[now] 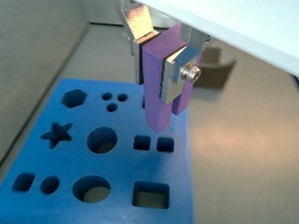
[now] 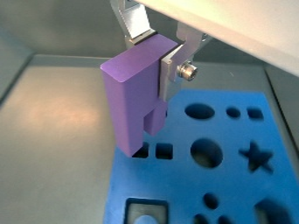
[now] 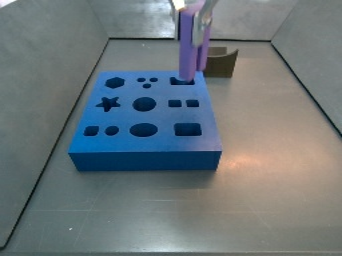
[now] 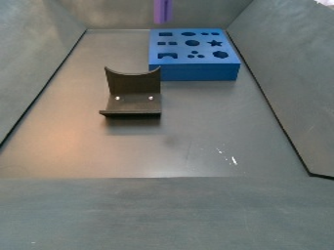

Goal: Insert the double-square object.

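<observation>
Below your gripper (image 1: 156, 54) lies the blue block (image 3: 147, 112) with its shaped holes; behind it sits the dark olive curved block (image 4: 131, 94), well apart from the peg in a side view. The arm itself is cut off in one side view, and only a sliver of purple shows at one frame edge. Your fingers (image 2: 177, 63) point down, clamped on the double-square object (image 2: 135, 92), which hangs upright with its lower end still well above the block.
</observation>
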